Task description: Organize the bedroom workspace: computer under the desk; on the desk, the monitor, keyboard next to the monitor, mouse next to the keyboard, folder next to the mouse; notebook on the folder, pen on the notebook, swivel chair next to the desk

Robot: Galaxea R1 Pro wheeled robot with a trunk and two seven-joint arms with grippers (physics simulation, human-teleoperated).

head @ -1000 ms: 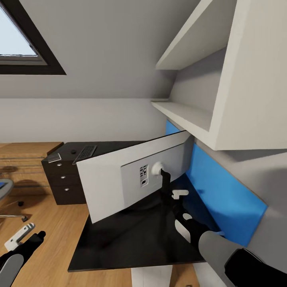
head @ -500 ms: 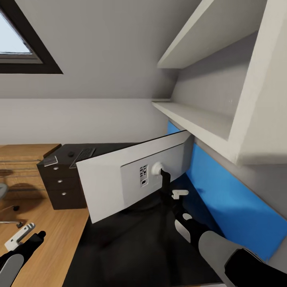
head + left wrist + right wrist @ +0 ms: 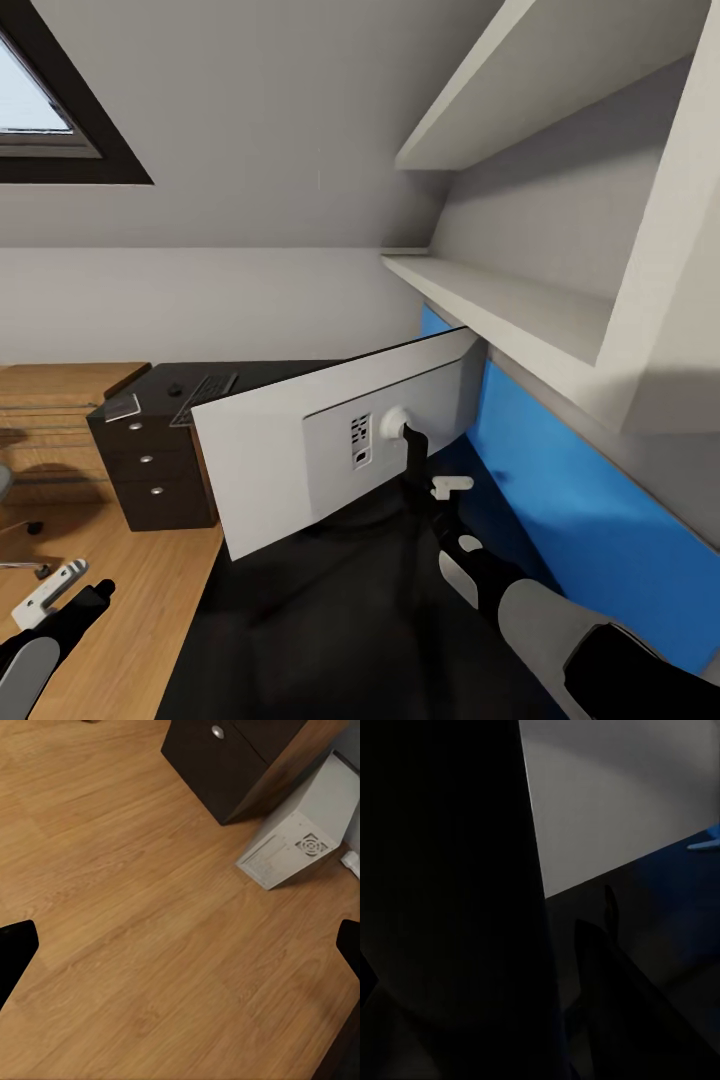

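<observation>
The monitor (image 3: 300, 460) faces away from me, its pale grey back tilted over the black desk (image 3: 340, 610). My right gripper (image 3: 420, 492) is shut on the black neck of its stand, which looms dark in the right wrist view. On the far part of the desk lie the keyboard (image 3: 205, 386), the small mouse (image 3: 177, 388) and the grey notebook (image 3: 122, 405). My left gripper (image 3: 55, 597) hangs open over the wood floor with nothing in it. In the left wrist view the computer (image 3: 300, 844) stands upright on the floor beside the desk's pedestal (image 3: 232, 761).
The blue wall panel (image 3: 570, 500) runs behind the desk under white shelves (image 3: 500, 300). The drawer pedestal (image 3: 150, 465) with silver knobs stands at the far left. A sliver of the swivel chair (image 3: 5, 485) shows at the left edge. A skylight (image 3: 40, 100) sits at the upper left.
The whole picture has shifted: the camera has moved closer to the desk, whose front edge has left the view. The monitor and both arms hold the same places in the picture.
</observation>
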